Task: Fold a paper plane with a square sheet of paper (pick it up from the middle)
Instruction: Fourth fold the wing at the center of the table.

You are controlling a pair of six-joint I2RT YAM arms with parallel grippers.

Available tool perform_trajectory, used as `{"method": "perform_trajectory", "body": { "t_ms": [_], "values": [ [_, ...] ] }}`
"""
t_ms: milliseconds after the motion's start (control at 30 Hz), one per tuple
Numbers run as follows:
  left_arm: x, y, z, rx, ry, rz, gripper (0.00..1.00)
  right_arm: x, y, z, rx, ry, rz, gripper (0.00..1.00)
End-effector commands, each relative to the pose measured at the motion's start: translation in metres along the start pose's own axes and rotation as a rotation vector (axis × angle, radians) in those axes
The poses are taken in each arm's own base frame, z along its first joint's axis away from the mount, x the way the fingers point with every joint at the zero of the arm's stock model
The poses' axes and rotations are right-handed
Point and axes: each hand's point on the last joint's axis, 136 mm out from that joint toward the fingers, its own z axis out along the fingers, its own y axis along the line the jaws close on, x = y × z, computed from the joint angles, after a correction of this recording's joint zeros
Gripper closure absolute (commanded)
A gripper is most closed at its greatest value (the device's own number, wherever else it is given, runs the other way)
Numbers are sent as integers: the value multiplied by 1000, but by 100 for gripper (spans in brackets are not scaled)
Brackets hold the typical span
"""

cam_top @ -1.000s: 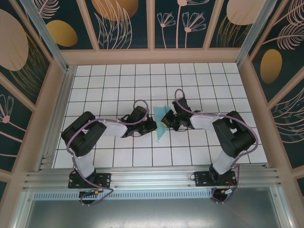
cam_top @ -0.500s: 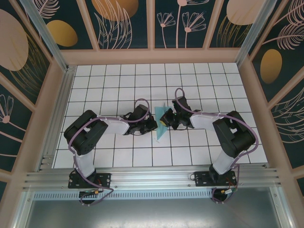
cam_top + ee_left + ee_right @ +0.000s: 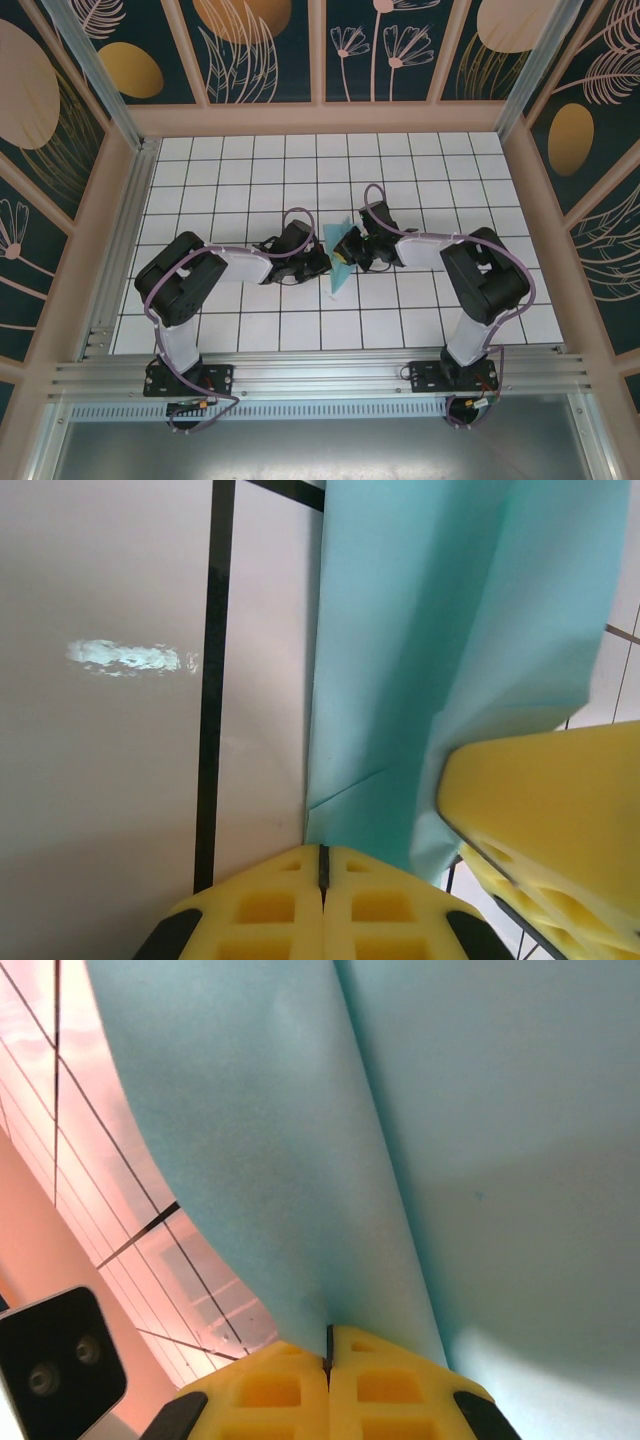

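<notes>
Over the last second my left gripper [image 3: 324, 266] stayed at the sheet of paper [image 3: 337, 278], jaws together at its left edge. The right gripper [image 3: 346, 254] stays clamped on its right side. The paper hasn't moved, standing half-folded mid-tabletop [image 3: 250, 170], so I judge we're still creasing.

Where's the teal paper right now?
In the top view the teal paper is at the middle of the table, between the left gripper and right gripper; the right wrist view shows it meeting the shut right fingers.
</notes>
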Motion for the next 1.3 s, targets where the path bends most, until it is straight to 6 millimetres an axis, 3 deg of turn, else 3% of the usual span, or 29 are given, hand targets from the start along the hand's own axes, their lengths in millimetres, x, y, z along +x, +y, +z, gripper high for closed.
{"method": "perform_trajectory", "body": {
  "t_ms": [0, 267, 800, 1100, 1267],
  "values": [
    [9, 28, 7, -90, 30, -34, 100, -4, 9, 4, -21, 2, -16, 97],
    [8, 26, 6, -86, 25, -25, 100, -3, 8, 9, 1, 14, -44, 97],
    [-2, 1, -10, 19, -38, -22, 100, -2, 2, 14, 38, 21, -51, 97],
    [-4, -26, -27, 204, -56, -39, 81, -2, 3, 13, 36, 21, -53, 97],
    [-3, -27, -24, 219, -43, -41, 75, -2, 2, 14, 38, 21, -50, 97]
  ]
}}
